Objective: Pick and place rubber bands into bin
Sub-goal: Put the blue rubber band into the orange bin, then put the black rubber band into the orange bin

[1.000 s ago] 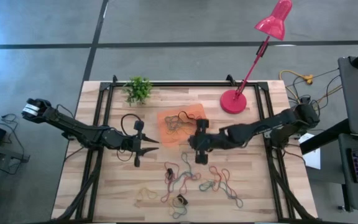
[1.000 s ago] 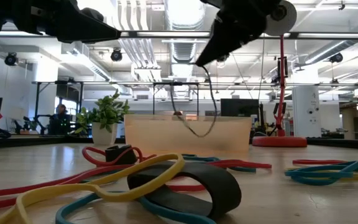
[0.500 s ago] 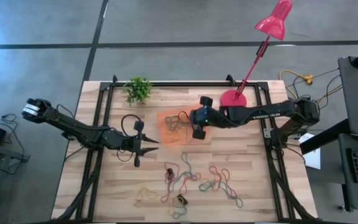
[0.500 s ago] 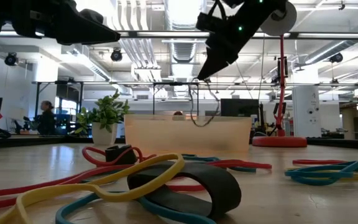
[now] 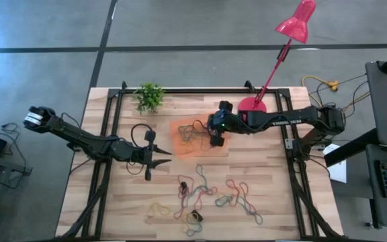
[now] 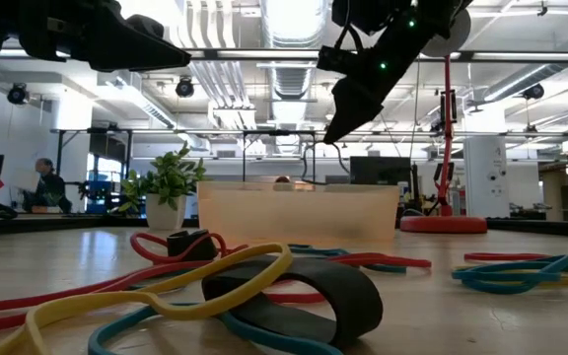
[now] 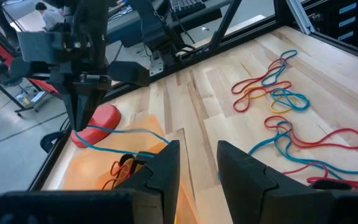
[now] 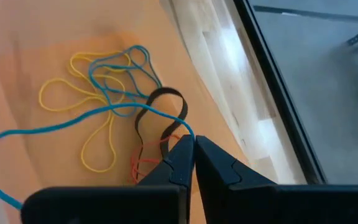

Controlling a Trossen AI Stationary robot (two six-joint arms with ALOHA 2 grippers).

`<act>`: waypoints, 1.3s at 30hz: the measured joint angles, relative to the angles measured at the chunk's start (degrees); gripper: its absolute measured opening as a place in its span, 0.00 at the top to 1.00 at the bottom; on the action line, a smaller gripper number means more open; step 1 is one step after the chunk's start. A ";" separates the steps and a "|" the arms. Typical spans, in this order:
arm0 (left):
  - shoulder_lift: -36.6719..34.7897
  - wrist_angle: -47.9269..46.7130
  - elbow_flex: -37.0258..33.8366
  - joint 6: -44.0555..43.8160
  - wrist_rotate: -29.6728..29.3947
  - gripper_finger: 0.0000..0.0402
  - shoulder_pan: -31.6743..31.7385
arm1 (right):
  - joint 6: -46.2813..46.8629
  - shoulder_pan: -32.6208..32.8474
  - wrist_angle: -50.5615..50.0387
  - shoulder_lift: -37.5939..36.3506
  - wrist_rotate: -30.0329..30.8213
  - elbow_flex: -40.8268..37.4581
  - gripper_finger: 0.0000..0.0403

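The bin [image 5: 193, 131] is a shallow orange tray at the table's middle, with yellow, blue, black and red rubber bands [image 8: 114, 93] on its floor. My right gripper [image 5: 214, 141] hovers over the bin's right part, shut on a blue rubber band [image 8: 73, 121]. More rubber bands [image 5: 207, 195] lie loose on the wood nearer the front edge, seen close in the low view [image 6: 264, 286]. Left of the bin, my left gripper [image 5: 155, 165] hangs open above the table with nothing between its fingers [image 7: 166, 168]. My right gripper pinches the blue band between its two fingertips, at one end of the loop [image 8: 186, 129]. The fingers slant down from the table's right side. The band trails slack from them, both strands [image 7: 129, 132] running across and down into the bin.
A red lamp stands with its round base [image 5: 252, 107] right of the bin, and a small potted plant [image 5: 149, 96] at the far left. Black frame rails [image 5: 113, 134] run along both sides of the table. A person [image 6: 42, 182] is in the room beyond.
My right gripper has swung toward the table's far edge, from in front of the bin's near right corner to above the bin, staying shut. The blue band went with it; its hanging loop has sunk behind the bin's wall.
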 joint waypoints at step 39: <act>9.73 -1.67 1.45 -8.25 11.00 0.77 -0.02 | -1.25 4.79 -0.90 0.02 -18.95 -3.01 0.63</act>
